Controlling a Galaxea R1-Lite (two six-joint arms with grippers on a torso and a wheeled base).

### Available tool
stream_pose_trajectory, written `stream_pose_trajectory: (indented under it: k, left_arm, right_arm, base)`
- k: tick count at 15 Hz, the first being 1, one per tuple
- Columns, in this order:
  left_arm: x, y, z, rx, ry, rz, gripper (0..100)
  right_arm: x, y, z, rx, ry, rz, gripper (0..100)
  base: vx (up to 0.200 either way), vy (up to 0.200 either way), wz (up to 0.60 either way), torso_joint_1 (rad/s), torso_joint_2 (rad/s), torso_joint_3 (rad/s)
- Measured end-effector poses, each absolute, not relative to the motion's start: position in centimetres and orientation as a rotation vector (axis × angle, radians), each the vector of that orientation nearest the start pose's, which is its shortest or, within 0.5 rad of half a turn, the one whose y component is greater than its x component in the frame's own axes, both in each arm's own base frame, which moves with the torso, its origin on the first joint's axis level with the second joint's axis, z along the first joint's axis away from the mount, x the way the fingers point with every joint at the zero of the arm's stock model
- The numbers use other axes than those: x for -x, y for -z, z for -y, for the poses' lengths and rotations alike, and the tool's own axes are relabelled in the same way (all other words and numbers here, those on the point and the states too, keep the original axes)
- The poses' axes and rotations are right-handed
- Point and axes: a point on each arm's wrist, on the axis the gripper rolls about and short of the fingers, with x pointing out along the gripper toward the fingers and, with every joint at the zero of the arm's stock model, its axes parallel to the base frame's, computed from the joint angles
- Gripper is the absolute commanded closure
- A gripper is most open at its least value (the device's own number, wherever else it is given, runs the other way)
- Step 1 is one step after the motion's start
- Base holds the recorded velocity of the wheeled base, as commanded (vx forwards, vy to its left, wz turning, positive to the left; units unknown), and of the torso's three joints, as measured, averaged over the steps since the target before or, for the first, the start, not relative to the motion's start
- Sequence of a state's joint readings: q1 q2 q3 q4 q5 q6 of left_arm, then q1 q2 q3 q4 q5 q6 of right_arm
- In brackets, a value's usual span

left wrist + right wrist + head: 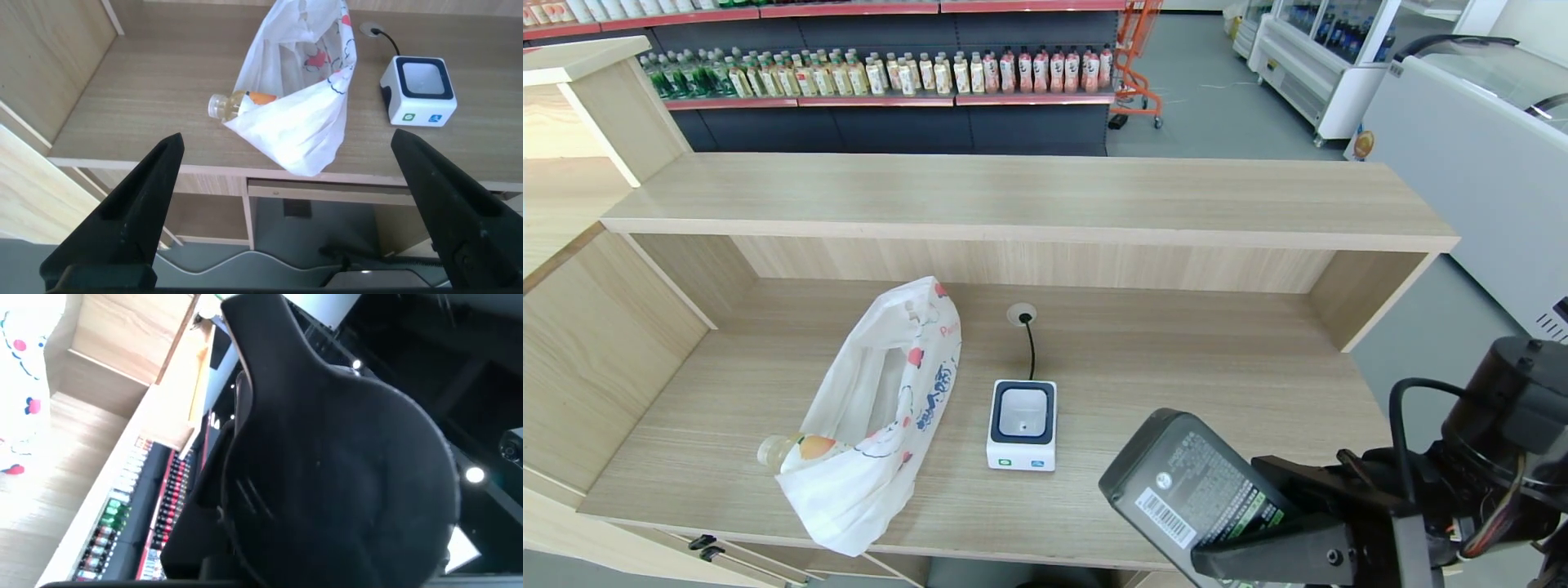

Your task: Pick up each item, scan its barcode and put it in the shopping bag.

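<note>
Awaiting scan: one flat dark grey pack (1184,482), with a white barcode label (1165,516) turned upward. It is held in the air at the near right, over the near edge of the wooden counter (1176,359), well apart from the scanner.

Right gripper (1282,523): closed on the pack's right-hand end. The pack is clamped between both fingers and juts leftward.

Left gripper (288,143): fingers spread wide, nothing held. It is kept off the counter on the near side.

Scanner (1022,423): white box, dark window facing up, set mid-counter, with its black cable (1031,347) led to a far grommet.

Shopping bag (882,433): white, printed, laid slumped just left of the scanner. A bottle (784,449) is lodged in it, one end poking out at the near left.

Risks, as judged:
- A read may be missed unless the pack is turned toward the window, since the label is faced upward.
- The pack may be caught on the rim or dropped beside the bag, since the bag's mouth is collapsed.
- The bottle may be nudged out and rolled off the near edge.
</note>
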State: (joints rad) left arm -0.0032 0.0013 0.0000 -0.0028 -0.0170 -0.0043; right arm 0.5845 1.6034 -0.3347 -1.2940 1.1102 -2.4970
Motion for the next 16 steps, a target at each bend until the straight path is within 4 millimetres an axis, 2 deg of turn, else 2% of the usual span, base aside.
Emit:
stream_pose_trajectory:
  k: [9, 16]
  left_arm:
    - [2.3, -7.6, 0.0, 0.004, 0.019, 0.001, 0]
    - [2.3, -7.6, 0.0, 0.004, 0.02, 0.001, 0]
  right_arm:
    - [-18.2, -13.8, -14.6, -2.262, 0.95, -2.569, 100]
    - [-19.8, -12.3, -15.6, -2.272, 1.1, -2.539, 100]
  base:
    - [0.0, 0.0, 0.0, 0.0, 0.0, 0.0]
    - [0.0, 0.0, 0.0, 0.0, 0.0, 0.0]
